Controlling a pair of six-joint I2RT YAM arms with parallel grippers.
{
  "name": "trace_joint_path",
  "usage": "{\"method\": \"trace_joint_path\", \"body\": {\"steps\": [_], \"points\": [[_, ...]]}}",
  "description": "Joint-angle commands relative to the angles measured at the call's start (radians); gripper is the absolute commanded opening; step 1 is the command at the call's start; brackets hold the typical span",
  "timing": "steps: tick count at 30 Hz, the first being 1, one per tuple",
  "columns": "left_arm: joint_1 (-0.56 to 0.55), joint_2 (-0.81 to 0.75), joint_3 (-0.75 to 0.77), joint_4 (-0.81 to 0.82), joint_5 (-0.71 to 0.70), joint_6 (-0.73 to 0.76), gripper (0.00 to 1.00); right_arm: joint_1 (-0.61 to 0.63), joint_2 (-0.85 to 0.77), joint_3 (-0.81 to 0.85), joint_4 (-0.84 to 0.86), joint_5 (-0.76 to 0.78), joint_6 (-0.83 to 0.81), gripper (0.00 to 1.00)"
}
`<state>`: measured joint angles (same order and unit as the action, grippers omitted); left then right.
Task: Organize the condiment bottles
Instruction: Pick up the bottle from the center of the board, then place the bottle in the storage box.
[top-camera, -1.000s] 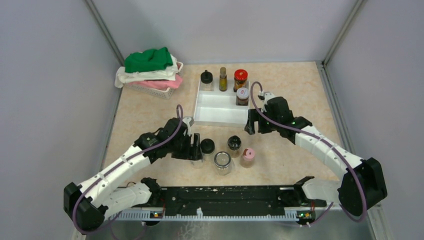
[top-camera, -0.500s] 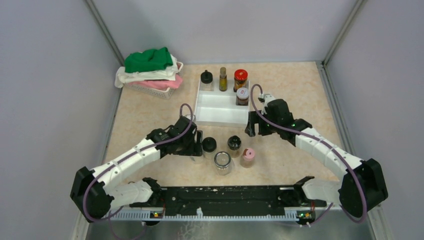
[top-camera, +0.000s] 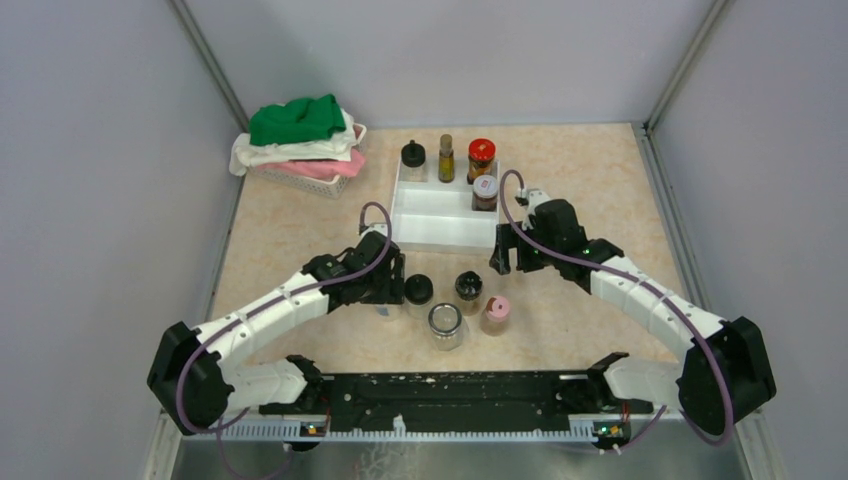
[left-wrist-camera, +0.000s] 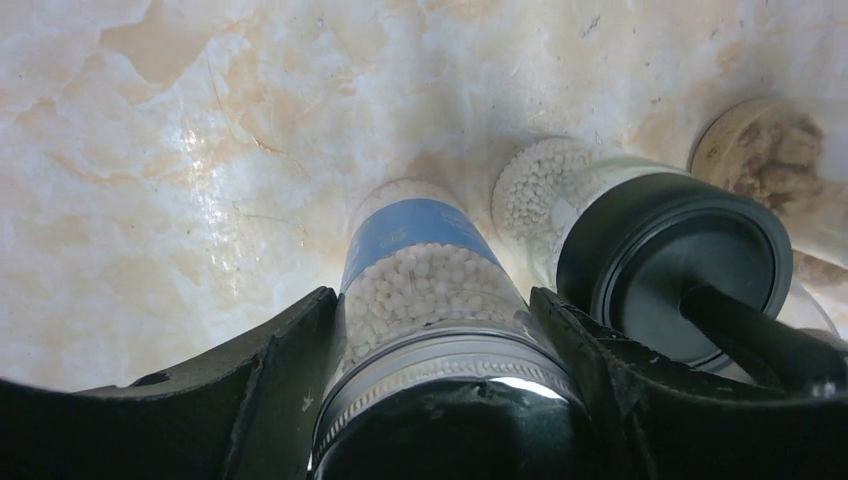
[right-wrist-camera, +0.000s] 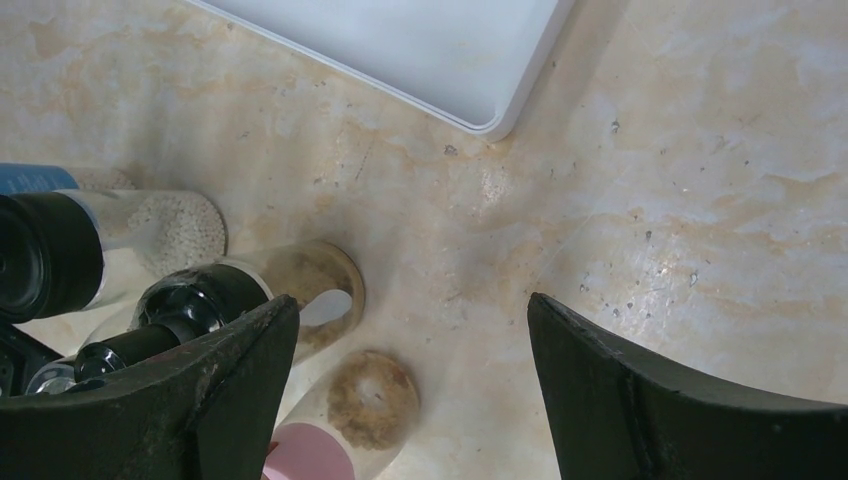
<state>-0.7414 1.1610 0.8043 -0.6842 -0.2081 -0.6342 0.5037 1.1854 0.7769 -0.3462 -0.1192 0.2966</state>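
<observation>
My left gripper (left-wrist-camera: 432, 295) is closing on a glass jar (left-wrist-camera: 420, 250) with a blue label, white beads and a silver-rimmed cap, one finger on each side. In the top view the gripper (top-camera: 388, 292) covers that jar. Next to it on the table stand a black-capped jar (top-camera: 417, 292), a second black-capped bottle (top-camera: 468, 287), a silver-lidded jar (top-camera: 444, 325) and a pink-capped jar (top-camera: 496, 313). The white stepped tray (top-camera: 440, 215) holds a black-capped bottle (top-camera: 414, 156), a slim amber bottle (top-camera: 446, 158), a red-capped jar (top-camera: 481, 157) and a white-red-capped jar (top-camera: 485, 191). My right gripper (top-camera: 505, 258) hangs open and empty by the tray's near right corner.
A basket of folded green, white and pink cloths (top-camera: 300, 148) sits at the back left. Grey walls close in the table on three sides. A black rail (top-camera: 450, 400) runs along the near edge between the arm bases.
The left arm has stretched out, carrying its gripper a little farther from the near edge, toward the tray. The right arm has barely moved.
</observation>
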Motion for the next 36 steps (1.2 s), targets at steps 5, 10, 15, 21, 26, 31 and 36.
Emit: {"method": "trace_joint_path", "body": {"steps": [5, 10, 15, 21, 26, 31, 36], "points": [[-0.004, 0.021, 0.016, 0.086, -0.057, 0.002, 0.54, 0.022, -0.015, 0.004, 0.026, -0.005, -0.018, 0.84], [-0.004, 0.013, 0.072, 0.049, -0.099, 0.031, 0.35, 0.022, -0.008, 0.002, 0.03, -0.009, -0.018, 0.84], [-0.003, 0.062, 0.222, 0.027, -0.159, 0.117, 0.34, 0.022, -0.002, 0.01, 0.033, -0.009, -0.018, 0.84], [0.022, 0.25, 0.507, 0.082, -0.183, 0.23, 0.36, 0.022, 0.006, 0.034, 0.032, 0.005, -0.012, 0.84], [0.072, 0.494, 0.737, 0.119, -0.19, 0.32, 0.36, 0.022, 0.01, 0.046, 0.037, 0.005, -0.004, 0.84], [0.135, 0.715, 0.925, 0.092, -0.165, 0.368, 0.37, 0.022, 0.016, 0.037, 0.038, 0.013, -0.006, 0.84], [0.188, 0.829, 1.005, 0.111, -0.126, 0.388, 0.36, 0.021, 0.041, 0.025, 0.051, 0.016, -0.013, 0.84]]}}
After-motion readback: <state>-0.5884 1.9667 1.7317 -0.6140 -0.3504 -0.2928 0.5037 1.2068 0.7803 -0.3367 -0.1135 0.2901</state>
